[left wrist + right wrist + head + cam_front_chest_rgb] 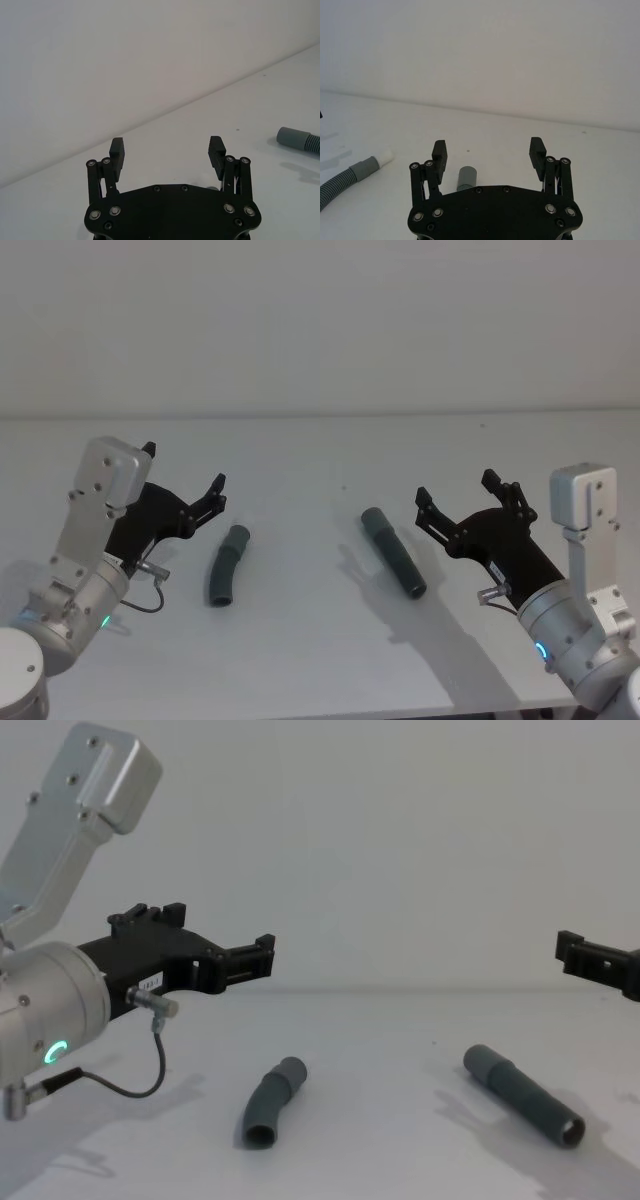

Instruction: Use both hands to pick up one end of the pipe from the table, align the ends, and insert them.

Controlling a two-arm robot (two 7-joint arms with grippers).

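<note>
A plain pale wall (320,320) stands behind the far edge of the tabletop (300,660). It is even in tone and meets the tabletop along a soft straight seam (320,417) that runs the full width of the head view. In the chest view the same wall rises across the whole background. A tiny dark speck (343,487) lies on the white surface near the middle, and a second speck (481,424) sits farther back to the right, close to the seam.

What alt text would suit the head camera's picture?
A bent piece and a straight piece of dark grey hose lie apart on a white table, the bent one on the left. The left gripper and right gripper hover to either side, jaws open.
</note>
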